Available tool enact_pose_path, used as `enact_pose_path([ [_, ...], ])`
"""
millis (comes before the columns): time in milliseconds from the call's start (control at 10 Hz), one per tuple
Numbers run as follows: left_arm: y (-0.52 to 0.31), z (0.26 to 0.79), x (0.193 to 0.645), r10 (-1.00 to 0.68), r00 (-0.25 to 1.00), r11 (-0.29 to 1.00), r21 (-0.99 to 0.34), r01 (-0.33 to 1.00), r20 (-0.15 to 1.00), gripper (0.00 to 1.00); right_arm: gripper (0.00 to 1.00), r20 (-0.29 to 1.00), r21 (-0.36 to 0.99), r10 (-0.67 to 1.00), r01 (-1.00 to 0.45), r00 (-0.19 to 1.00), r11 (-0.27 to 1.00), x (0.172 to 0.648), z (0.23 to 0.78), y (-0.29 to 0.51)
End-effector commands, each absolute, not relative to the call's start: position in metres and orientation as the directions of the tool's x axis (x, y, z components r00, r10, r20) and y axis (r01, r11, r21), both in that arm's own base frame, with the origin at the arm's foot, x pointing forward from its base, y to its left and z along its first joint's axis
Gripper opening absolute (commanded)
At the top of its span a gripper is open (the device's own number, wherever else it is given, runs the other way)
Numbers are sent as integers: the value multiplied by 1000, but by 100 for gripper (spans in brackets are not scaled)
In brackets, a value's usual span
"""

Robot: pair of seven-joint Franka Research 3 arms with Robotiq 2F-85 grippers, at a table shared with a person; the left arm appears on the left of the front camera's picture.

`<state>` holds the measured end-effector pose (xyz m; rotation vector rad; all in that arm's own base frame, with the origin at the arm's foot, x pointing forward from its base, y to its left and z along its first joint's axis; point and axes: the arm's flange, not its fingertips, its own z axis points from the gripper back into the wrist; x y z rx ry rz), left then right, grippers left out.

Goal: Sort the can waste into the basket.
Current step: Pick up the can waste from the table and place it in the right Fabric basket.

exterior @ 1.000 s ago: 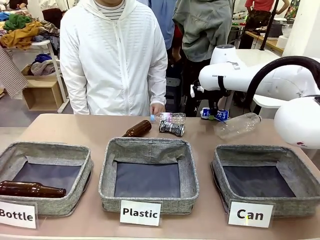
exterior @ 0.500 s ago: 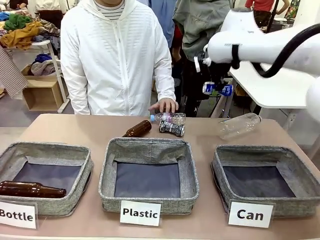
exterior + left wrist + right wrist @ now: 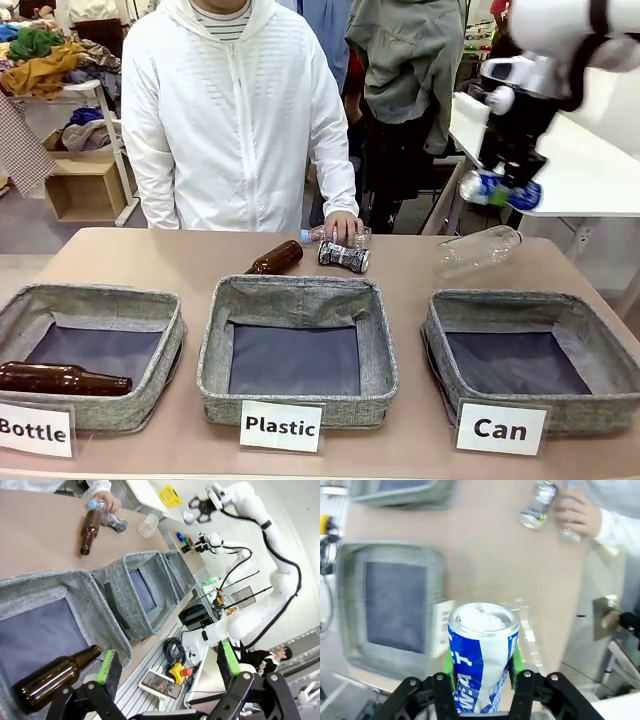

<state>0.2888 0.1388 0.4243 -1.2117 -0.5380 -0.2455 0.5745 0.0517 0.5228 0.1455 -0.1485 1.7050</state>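
Right tool (image 3: 503, 190) held blue-and-white can (image 3: 497, 189) high at 1 o'clock.
Risk judged: dented can slipping early, missing "Can" basket (image 3: 436, 345) at 5 o'clock.

Got the dented blue and white can (image 3: 500, 190) clamped sideways in my right gripper (image 3: 481, 662), high over the far right. The black printed can (image 3: 343, 256) lies on its side at the far edge, mid-table. The grey "Can" basket (image 3: 590, 415) sits near right, dark lining showing.

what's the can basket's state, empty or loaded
Empty: the Can basket shows bare dark lining. The blue and white can is clamped in the right gripper, in the air beyond it.
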Motion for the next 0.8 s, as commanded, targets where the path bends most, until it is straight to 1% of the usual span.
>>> enact_pose_path([
  [0, 139, 425, 286, 94, 852, 339, -822, 458, 514, 100, 0, 207, -31, 974, -996, -88, -84, 501, 499, 21],
  [100, 139, 425, 286, 94, 852, 339, -822, 458, 514, 100, 0, 247, -29, 965, -996, -88, -83, 474, 490, 14],
  [200, 139, 425, 286, 94, 852, 339, -822, 458, 514, 100, 0, 254, -9, 963, -996, -85, -85, 457, 475, 11],
  [300, 139, 425, 286, 94, 852, 339, -822, 458, 514, 100, 0, 278, 11, 954, -993, -112, -120, 446, 462, 12],
  [500, 139, 425, 286, 94, 852, 339, -822, 458, 514, 100, 0, 295, 35, 952, -994, -86, -101, 443, 452, 13],
  [600, 139, 425, 286, 94, 852, 339, -822, 458, 514, 100, 92, 287, 39, 954, -994, -85, -100, 445, 450, 14],
  [700, 139, 425, 286, 94, 852, 339, -822, 458, 514, 100, 100, 267, 44, 959, -993, -91, -107, 447, 447, 16],
])
